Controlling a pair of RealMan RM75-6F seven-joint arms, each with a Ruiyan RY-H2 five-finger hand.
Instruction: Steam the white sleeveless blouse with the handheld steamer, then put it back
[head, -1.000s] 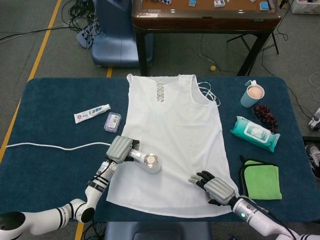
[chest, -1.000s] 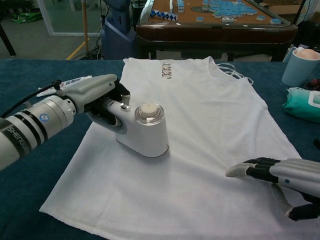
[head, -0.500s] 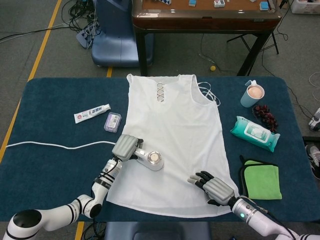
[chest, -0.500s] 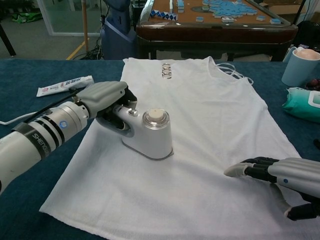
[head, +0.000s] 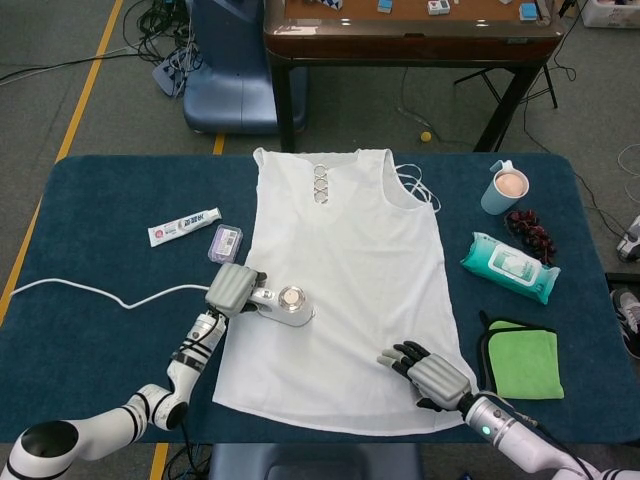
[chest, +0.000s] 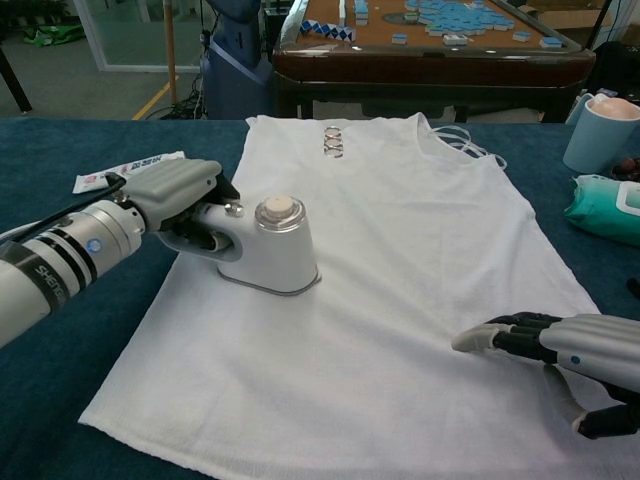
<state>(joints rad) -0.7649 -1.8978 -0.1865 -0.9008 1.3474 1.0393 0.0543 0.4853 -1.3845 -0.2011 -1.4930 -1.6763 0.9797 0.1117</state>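
The white sleeveless blouse (head: 350, 260) (chest: 400, 250) lies flat on the dark blue table, neckline at the far side. My left hand (head: 232, 290) (chest: 175, 195) grips the handle of the white handheld steamer (head: 287, 304) (chest: 268, 250), whose base sits on the blouse near its left edge. A white cord (head: 100, 293) trails off to the left. My right hand (head: 425, 372) (chest: 560, 355) rests with fingers spread on the blouse's lower right part, holding nothing.
A toothpaste tube (head: 184, 227) and a small packet (head: 225, 244) lie left of the blouse. On the right are a cup (head: 503, 187), dark grapes (head: 530, 233), a teal wipes pack (head: 510, 266) and a green cloth (head: 525, 358). A wooden table (head: 410, 40) stands behind.
My left hand slid the steamer over the blouse, first right and nearer, then back toward the left edge and farther. The cord shifted with it. My right hand stayed put.
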